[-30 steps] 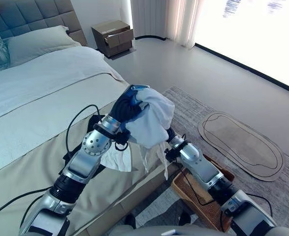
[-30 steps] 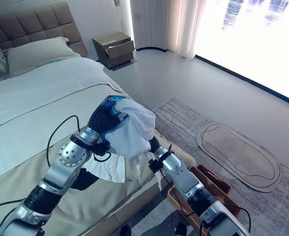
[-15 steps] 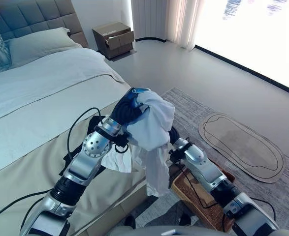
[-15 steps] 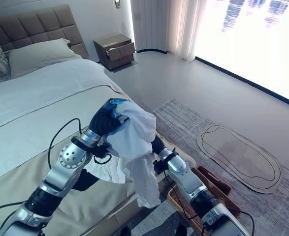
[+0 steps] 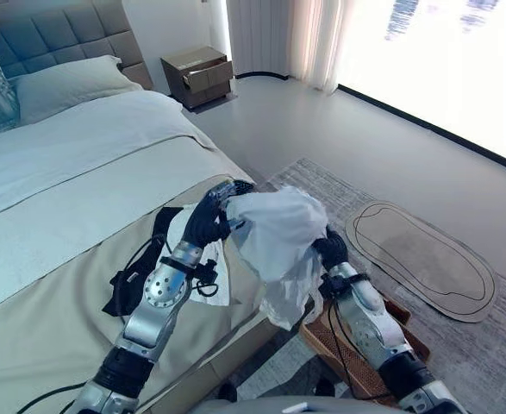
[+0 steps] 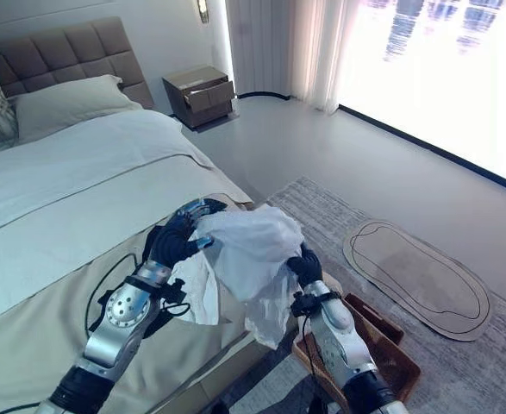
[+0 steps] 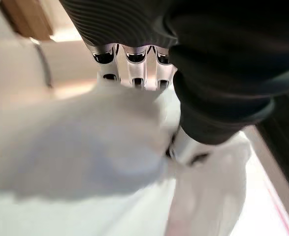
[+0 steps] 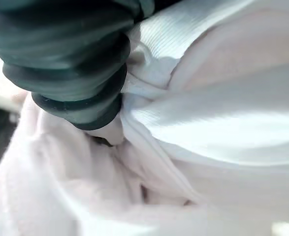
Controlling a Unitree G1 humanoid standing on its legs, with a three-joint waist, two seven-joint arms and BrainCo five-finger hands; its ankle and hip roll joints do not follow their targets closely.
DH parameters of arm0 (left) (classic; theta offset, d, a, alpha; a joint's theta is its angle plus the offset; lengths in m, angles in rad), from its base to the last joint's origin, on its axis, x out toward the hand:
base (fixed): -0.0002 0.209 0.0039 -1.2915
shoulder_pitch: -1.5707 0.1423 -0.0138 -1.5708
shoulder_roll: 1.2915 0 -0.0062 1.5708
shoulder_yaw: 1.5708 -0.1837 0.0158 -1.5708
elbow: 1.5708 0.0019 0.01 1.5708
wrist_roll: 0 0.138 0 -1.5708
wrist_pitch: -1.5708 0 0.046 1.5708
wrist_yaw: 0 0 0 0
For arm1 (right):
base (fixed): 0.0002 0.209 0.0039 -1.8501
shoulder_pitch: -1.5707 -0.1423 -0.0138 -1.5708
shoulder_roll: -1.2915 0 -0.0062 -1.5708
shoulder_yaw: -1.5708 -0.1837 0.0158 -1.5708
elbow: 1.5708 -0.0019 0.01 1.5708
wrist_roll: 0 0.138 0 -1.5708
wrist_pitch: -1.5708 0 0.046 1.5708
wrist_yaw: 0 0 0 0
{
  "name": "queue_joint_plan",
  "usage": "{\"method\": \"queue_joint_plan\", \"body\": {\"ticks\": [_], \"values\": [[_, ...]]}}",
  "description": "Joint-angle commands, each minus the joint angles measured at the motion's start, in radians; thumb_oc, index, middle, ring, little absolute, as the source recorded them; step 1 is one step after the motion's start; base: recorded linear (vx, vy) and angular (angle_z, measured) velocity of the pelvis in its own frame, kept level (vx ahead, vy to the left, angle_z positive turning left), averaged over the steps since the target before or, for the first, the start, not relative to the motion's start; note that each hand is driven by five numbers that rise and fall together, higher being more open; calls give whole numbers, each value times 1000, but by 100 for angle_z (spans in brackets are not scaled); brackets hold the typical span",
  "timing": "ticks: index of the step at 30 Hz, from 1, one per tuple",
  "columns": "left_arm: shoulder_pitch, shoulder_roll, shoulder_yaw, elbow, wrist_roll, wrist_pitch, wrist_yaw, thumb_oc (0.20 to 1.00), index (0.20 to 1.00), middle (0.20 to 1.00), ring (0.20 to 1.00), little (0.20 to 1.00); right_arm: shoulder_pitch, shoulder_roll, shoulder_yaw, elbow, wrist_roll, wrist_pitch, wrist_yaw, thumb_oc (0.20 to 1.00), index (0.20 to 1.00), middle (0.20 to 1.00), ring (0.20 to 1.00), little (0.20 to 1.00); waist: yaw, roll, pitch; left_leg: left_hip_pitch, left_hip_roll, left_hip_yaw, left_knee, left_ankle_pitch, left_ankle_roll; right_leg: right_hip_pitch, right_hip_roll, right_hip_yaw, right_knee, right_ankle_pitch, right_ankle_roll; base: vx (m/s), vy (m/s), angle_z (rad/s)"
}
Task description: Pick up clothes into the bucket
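- My left hand is up over the edge of the bed, and its fingers are opening at the edge of a white shirt
- My left hand is letting go of the shirt on one side, bunched up in a soft lump
- My right hand is on the other side of the shirt, pushed up into the cloth
- My right hand is closed on the white cloth
- The shirt is up in the air between my two hands, and a loose part of it hangs down past the side of the bed
- The brown woven basket sits on the floor by the bed, under my right arm and a bit lower than the shirt
- The shirt is not in the basket yet
- Another white cloth lies on the bed just under my left arm
- A black piece of clothing lies on the bed beside that white cloth
- A grey rug is under the basket, and a small oval mat lies on the rug
- Pillows are at the far end of the bed, and a small night table stands past them
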Motion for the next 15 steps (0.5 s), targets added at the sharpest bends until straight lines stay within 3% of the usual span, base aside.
{"method": "queue_joint_plan", "body": {"ticks": [1,7,12,15], "values": [[-42,50,-19,98,67,-45,22,1000,1000,1000,1000,1000,-52,29,-63,-91,96,-108,8,200,200,200,200,200,3,-62,-5,-18,-16,6,50,-42,18,23,-72,3,70,-24,67,6,-6,-5],[-15,51,-57,265,226,-32,43,1000,1000,1000,1000,1000,-29,31,-114,-103,186,-128,-1,200,200,200,200,200,-10,-62,-5,-16,-12,14,49,-42,16,17,-67,12,70,-25,68,-4,-6,-5],[39,45,-23,279,208,-33,46,1000,1000,1000,1000,1000,-6,31,-191,-113,218,-152,-23,200,200,200,200,200,-14,-62,-5,-17,-11,19,46,-42,16,11,-65,15,67,-22,68,-5,-6,-5],[98,34,39,262,141,-42,38,1000,1000,1000,1000,1000,37,11,-303,-121,200,-178,-54,200,200,200,200,200,-20,-64,-3,-21,-10,20,48,-44,17,7,-64,19,70,-24,67,7,-13,-5]]}}
